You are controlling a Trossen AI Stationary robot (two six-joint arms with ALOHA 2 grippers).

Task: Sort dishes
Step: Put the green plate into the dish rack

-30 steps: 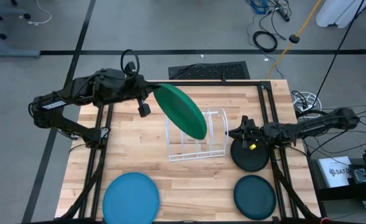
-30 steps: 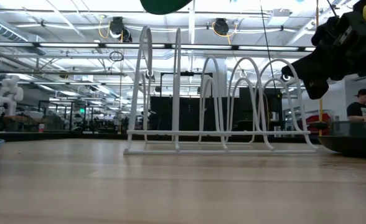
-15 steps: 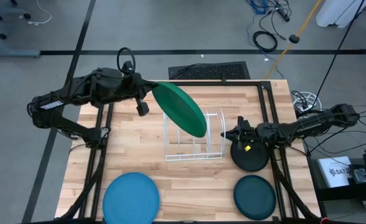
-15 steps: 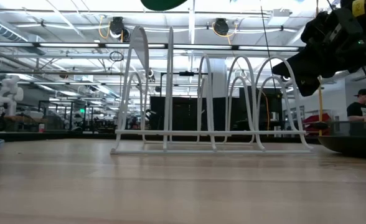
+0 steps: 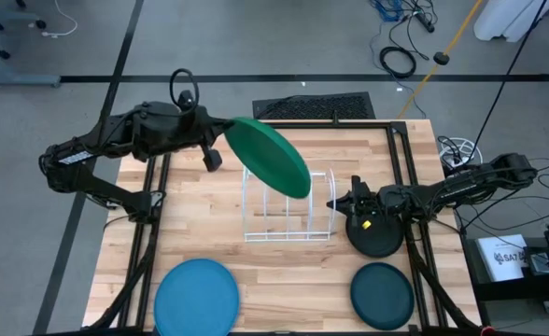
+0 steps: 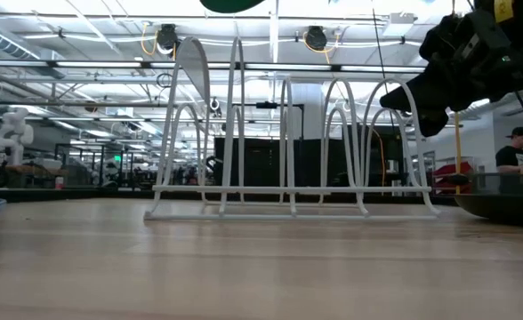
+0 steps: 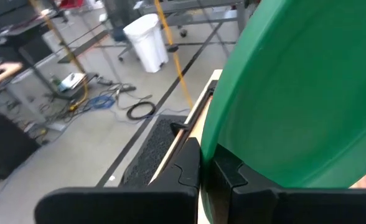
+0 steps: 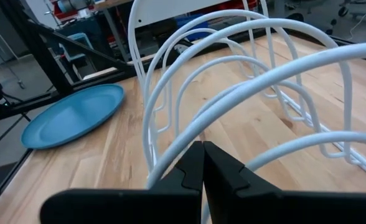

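Fingers of the left arm pinch the green plate above the rack; right fingers closed, steadying it; next, lower into a slot

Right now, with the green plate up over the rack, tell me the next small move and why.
Probably lower the left gripper so the green plate drops edge-first into a slot of the white wire rack. The plate is clamped at its rim, tilted above the rack and not yet between the wires. The right gripper, shut, sits at the rack's end, seemingly steadying it.
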